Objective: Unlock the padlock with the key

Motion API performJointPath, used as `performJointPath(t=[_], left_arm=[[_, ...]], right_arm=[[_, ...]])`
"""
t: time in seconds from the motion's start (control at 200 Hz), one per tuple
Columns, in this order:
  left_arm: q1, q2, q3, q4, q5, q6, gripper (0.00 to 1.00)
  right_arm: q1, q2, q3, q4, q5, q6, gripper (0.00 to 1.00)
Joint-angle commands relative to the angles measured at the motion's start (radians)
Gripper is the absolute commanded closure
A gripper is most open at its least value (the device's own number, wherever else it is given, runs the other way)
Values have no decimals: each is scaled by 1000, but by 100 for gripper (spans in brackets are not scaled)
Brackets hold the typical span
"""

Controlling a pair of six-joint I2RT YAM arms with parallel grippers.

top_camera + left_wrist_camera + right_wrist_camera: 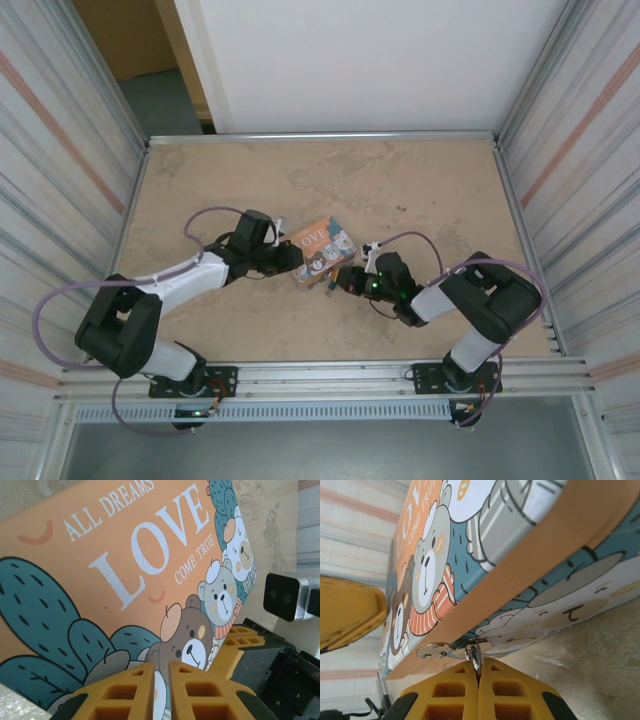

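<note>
The orange-and-teal bear-print box lies mid-table between my two grippers. My right gripper is at the box's front edge, shut on a thin silvery loop that hangs from the round metal hasp. That loop looks like the padlock's shackle. The padlock's blue body and the key are hidden in the wrist views. My left gripper rests at the opposite side of the box lid, its jaws almost together with a thin slit and nothing seen between them. In the top view the left gripper touches the box's left end, and the right gripper its lower right corner.
Metal rails and corrugated walls enclose the beige table. The right arm's yellow fingers and its wrist camera sit close beside the box in the left wrist view.
</note>
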Motion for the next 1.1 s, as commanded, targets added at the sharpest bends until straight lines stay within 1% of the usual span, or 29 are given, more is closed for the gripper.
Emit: performJointPath(t=[0.0, 0.15, 0.316, 0.461, 0.481, 0.556, 1.092], left_arm=[[-1, 0, -45, -91, -37, -1, 85], [-2, 2, -46, -87, -39, 0, 85], [-2, 2, -51, -85, -43, 2, 85], [-2, 2, -53, -81, -41, 4, 85], [-2, 2, -54, -79, -40, 2, 85], [-2, 2, -54, -75, -39, 1, 85], [9, 4, -59, -74, -37, 3, 85]], right_arm=[[4, 16, -3, 60, 93, 60, 100], [11, 59, 17, 92, 114, 91, 100], [8, 125, 27, 169, 127, 133, 100], [-6, 172, 38, 211, 116, 135, 100], [-8, 176, 38, 216, 115, 167, 100], [-17, 193, 43, 230, 110, 177, 100], [-61, 204, 62, 230, 90, 172, 100]])
